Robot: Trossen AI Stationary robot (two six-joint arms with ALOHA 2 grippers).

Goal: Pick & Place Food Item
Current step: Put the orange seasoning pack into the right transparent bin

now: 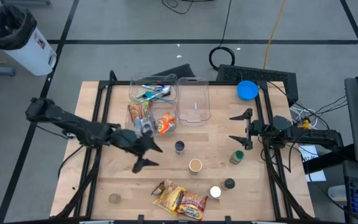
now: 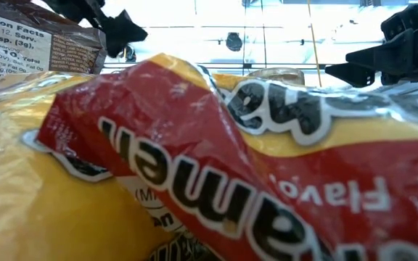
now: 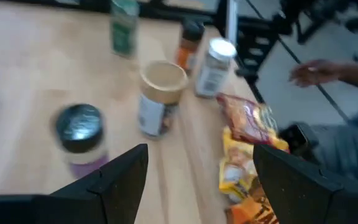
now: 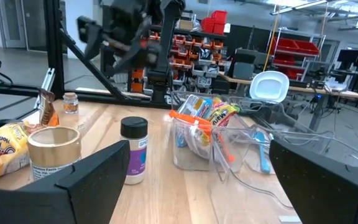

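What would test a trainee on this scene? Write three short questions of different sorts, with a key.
1. True or false: the left gripper holds a snack packet.
2. Where do the snack packets lie? A: in a clear bin. B: on the table. C: on the floor.
3. Fill in: the right gripper has its jaws ____.
Key: 1 false; 2 B; 3 open.
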